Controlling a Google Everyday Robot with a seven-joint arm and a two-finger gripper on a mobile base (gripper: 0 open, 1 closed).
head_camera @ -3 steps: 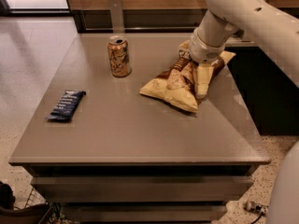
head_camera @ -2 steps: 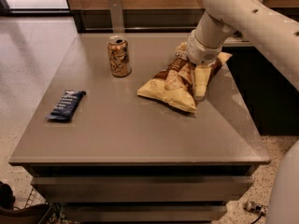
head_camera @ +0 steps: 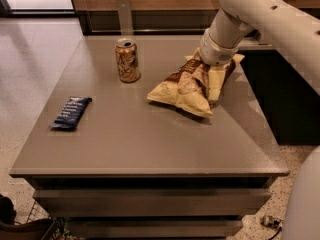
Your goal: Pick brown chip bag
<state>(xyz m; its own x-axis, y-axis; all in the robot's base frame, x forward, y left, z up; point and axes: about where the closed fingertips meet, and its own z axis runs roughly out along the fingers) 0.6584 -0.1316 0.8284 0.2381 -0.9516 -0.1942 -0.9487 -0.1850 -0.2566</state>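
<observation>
Camera view: chip bag (head_camera: 180,86) sits right of centre at the back of the desk (head_camera: 150,144). Its near corner is still down on the top, and its far end is bunched up under the wrist. The claw (head_camera: 207,86) is down on the right half of the bag. One pale finger (head_camera: 216,81) shows against the front of it with the foil crumpled around, so the claw reads as clenched on the bag. The other finger is hidden behind the folds.

Change over the last second is small. The bag's near left corner has slid a little to the left and the body looks more gathered up. The arm (head_camera: 260,14) has barely moved.

Judgement: the grip has just been taken and the bag is starting to respond to it, but the lift has not happened, since the bag is still resting on the desk. What remains is to raise it clear. The risk is that slick, puffy foil slips out of the pinch.

Can (head_camera: 127,60) stands upright well to the left of the bag, apart from it and undisturbed. Blue wrapper (head_camera: 71,112) lies flat near the left edge, unchanged.
</observation>
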